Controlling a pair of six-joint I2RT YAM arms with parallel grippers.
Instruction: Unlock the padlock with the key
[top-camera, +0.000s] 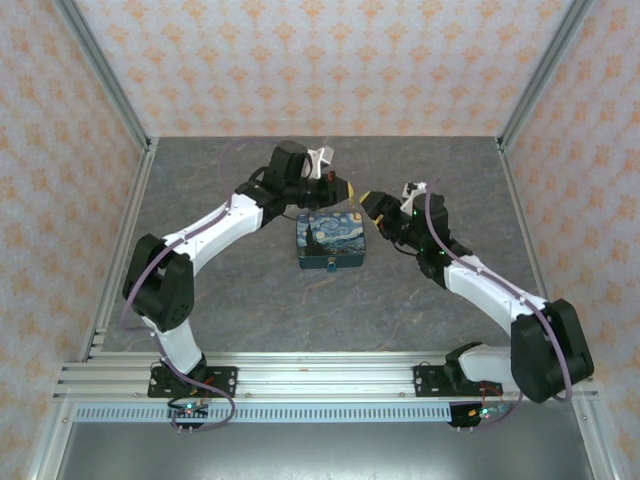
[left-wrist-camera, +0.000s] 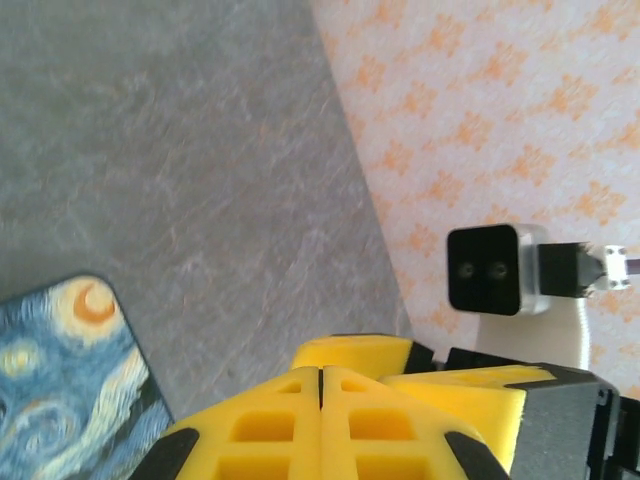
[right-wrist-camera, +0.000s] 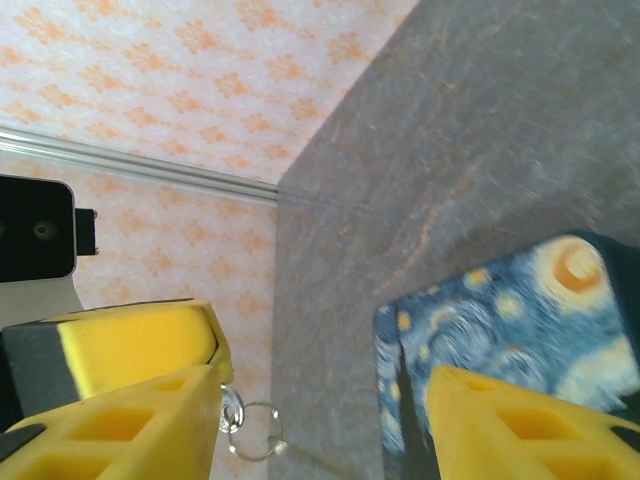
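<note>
My left gripper (top-camera: 341, 188) hangs above the far edge of the Starry Night tin (top-camera: 332, 240), its yellow fingers (left-wrist-camera: 300, 420) pressed together. In the right wrist view a small silver key (right-wrist-camera: 231, 408) sticks out below the left gripper's tip, with a thin wire ring (right-wrist-camera: 254, 432) dangling from it. My right gripper (top-camera: 374, 205) faces the left one tip to tip. It stands open (right-wrist-camera: 325, 390), with its left finger (right-wrist-camera: 130, 425) beside the key. The teal padlock (top-camera: 331, 266) sits at the tin's near edge.
The tin lies in the middle of the grey table (top-camera: 230, 300). Patterned walls (top-camera: 330, 60) and aluminium posts (top-camera: 105, 75) close in the back and sides. The right wrist's black camera (left-wrist-camera: 485, 270) hangs close to the left fingers.
</note>
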